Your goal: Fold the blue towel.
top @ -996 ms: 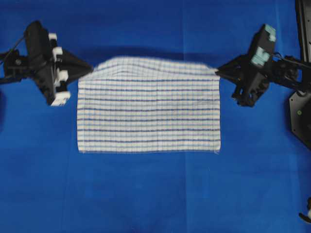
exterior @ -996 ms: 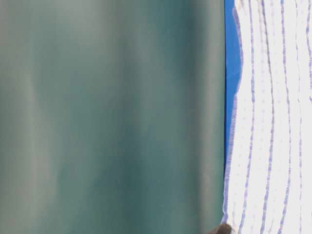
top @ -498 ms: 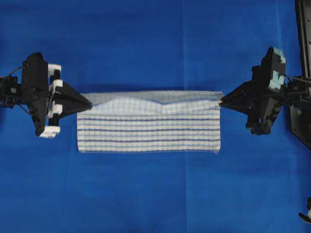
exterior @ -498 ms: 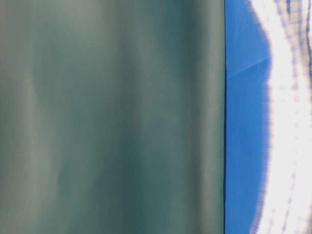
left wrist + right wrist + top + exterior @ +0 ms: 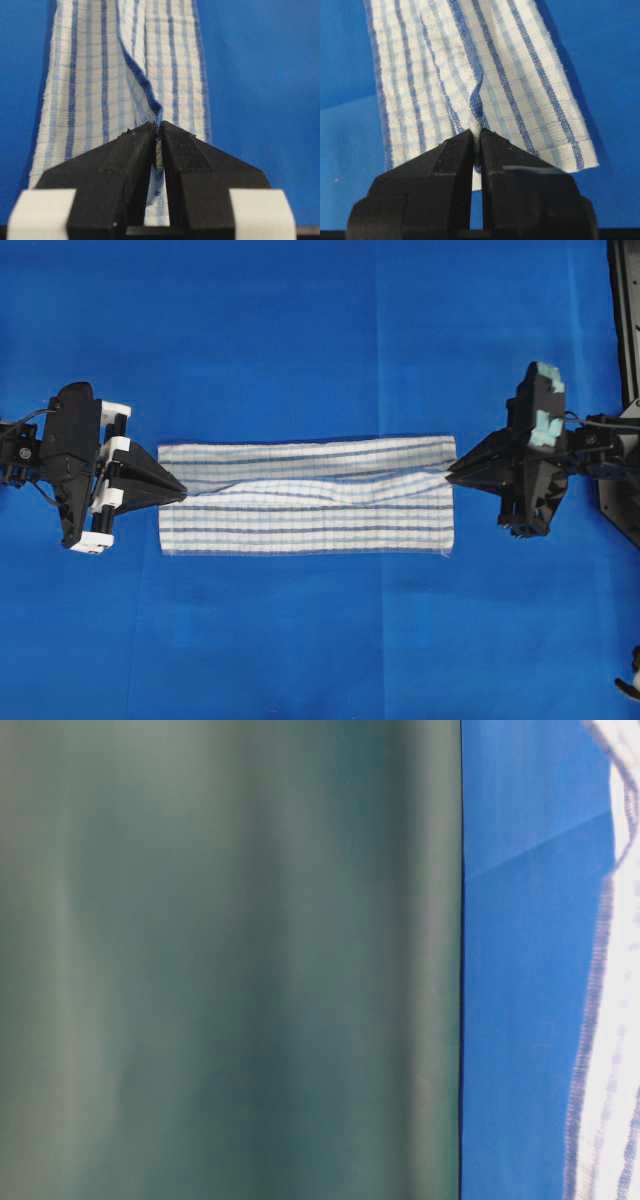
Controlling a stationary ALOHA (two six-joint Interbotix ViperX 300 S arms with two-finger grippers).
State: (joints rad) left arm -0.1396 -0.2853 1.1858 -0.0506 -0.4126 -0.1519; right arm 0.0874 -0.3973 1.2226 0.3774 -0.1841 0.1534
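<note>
Blue-striped white towel [image 5: 306,497] on blue sheet [image 5: 300,330]

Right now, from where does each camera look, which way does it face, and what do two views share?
Overhead: above, facing straight down on the blue-striped white towel; shows left gripper and right gripper.
Table-level: low and sideways; mostly a blurred green surface, towel edge at right; no robot parts.
Left wrist: behind its gripper, facing along the towel.
Right wrist: the same, from the opposite end.
Shared: both wrist views show a gripper shut on a towel edge.
</note>
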